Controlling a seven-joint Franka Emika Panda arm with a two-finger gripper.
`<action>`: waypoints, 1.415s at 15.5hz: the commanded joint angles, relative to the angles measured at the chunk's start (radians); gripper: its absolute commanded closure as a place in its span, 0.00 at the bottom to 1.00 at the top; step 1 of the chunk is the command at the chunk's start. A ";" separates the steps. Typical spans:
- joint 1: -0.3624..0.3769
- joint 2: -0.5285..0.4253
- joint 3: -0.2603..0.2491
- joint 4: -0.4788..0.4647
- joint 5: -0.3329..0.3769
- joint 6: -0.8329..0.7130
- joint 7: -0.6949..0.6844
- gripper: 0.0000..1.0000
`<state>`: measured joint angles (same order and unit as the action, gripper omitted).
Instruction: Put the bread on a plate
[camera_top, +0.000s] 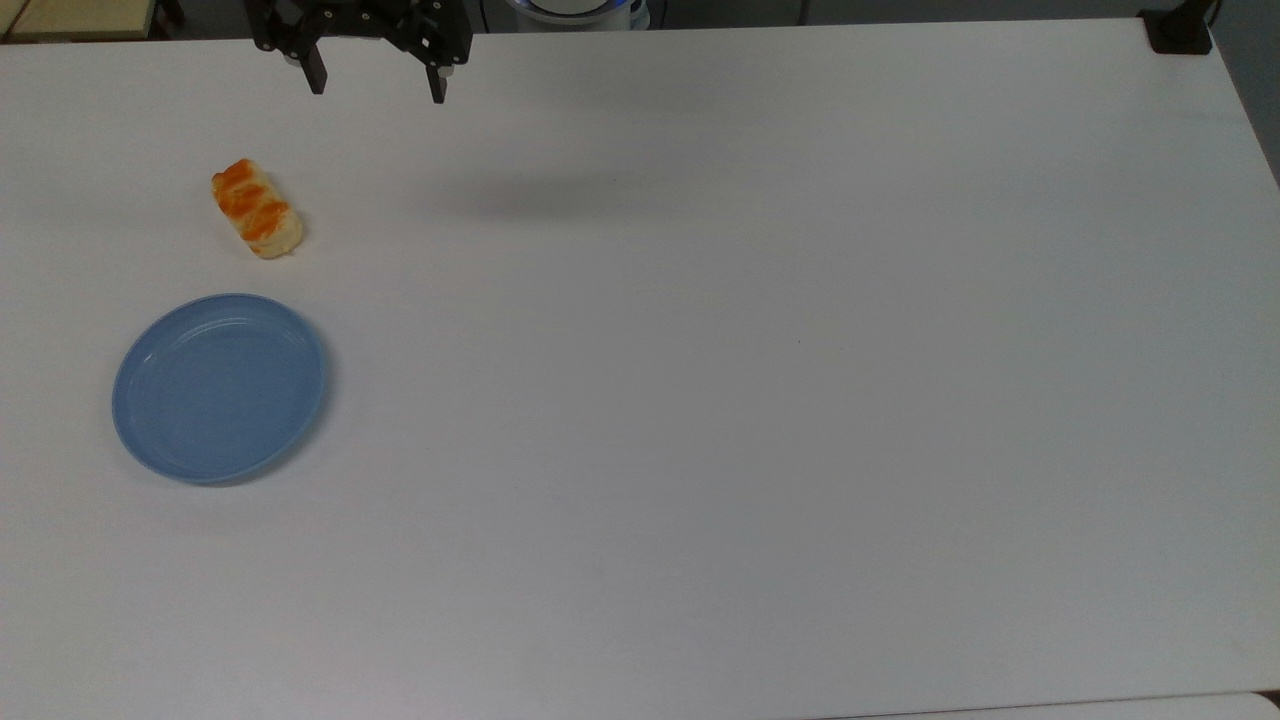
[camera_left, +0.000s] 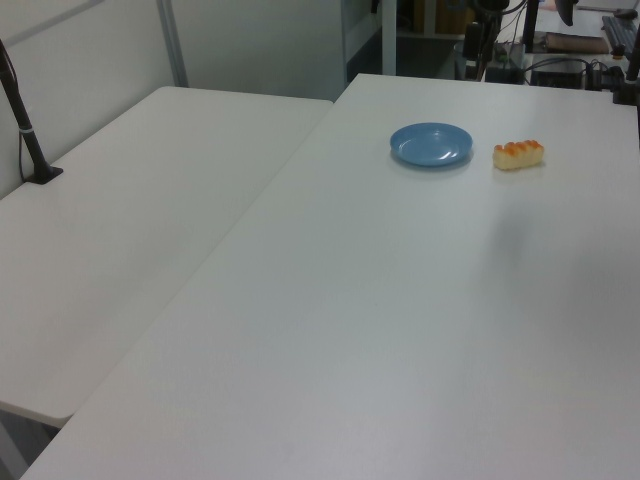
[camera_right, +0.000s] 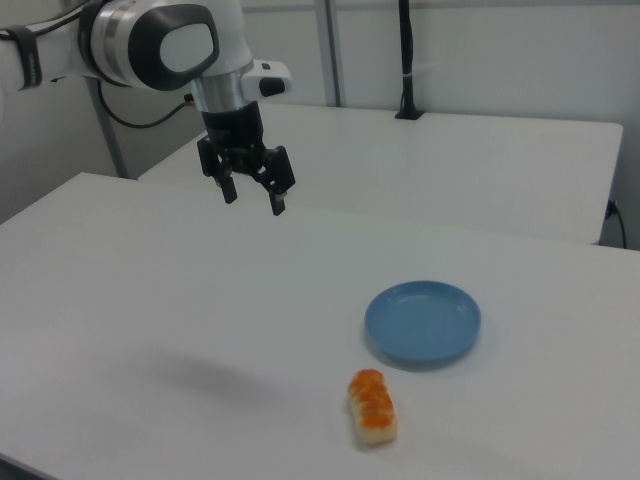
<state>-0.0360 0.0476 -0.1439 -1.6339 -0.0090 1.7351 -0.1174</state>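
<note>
Hanging high above the white bench (camera_top: 700, 400), the claw (camera_top: 377, 92) is released, its two dark fingers spread wide with nothing between them. The bread (camera_top: 257, 209) lies on the bench, apart from the plate (camera_top: 219, 387) with a clear strip of surface between them; nothing is on the plate yet, so the task looks barely begun.

What the coming move turns on, as I judge it, is the offset from claw to bread. In the top view the roll sits below and to the top view's left of the claw, well apart from it. In the right view the claw (camera_right: 250, 193) is well above the surface and the bread (camera_right: 372, 406) lies lower and toward the right view's right, nearer the camera. The roll's long axis runs diagonally in the top view, from upper left to lower right, so the fingers would probably need to close across its short width.

The roll is oblong, pale yellow with glossy orange-brown stripes on top. The plate is round, shallow and light blue, with a raised rim and faint rings. The bench is smooth, matte and plain
</note>
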 joint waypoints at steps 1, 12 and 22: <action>0.010 -0.015 -0.031 -0.004 0.015 -0.032 -0.083 0.00; -0.001 0.109 -0.137 -0.190 -0.043 0.219 -0.485 0.00; -0.002 0.254 -0.207 -0.196 -0.060 0.334 -0.686 0.00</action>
<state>-0.0502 0.2779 -0.3402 -1.8120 -0.0452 2.0296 -0.7815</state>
